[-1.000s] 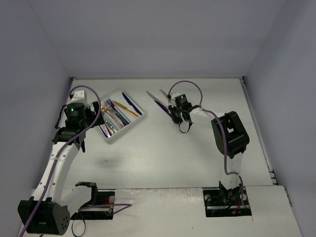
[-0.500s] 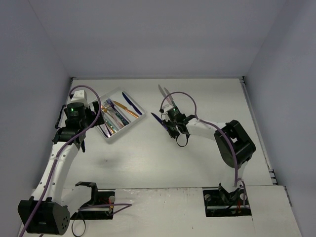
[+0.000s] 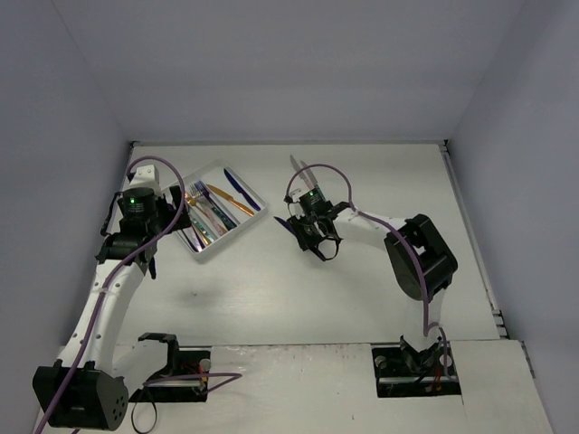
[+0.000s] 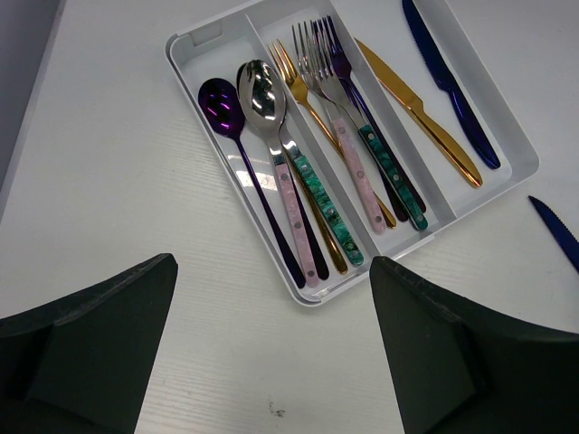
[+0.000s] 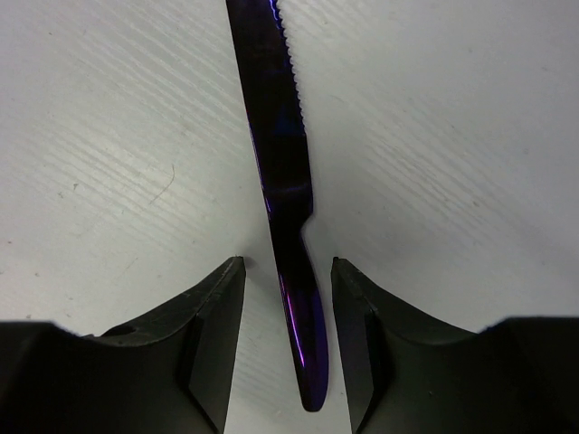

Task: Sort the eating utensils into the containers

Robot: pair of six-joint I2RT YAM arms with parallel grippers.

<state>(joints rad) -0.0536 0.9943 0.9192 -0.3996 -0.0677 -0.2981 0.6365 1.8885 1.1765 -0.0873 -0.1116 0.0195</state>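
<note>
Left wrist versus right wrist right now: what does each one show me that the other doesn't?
Only left wrist: the white tray, with spoons, forks, and a gold knife beside a blue knife in three separate compartments. Only right wrist: the right fingers straddling the handle of a purple knife lying on the table, gaps either side. Both: the table; a dark blade tip at the left wrist view's right edge may be that same knife, not certain.

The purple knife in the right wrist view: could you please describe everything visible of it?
The purple knife is slim, glossy metal, one piece, with a serrated blade edge and a narrower rounded handle. It appears to lie flat on the table, handle between the right gripper and its open jaws, a gap at each side.
</note>
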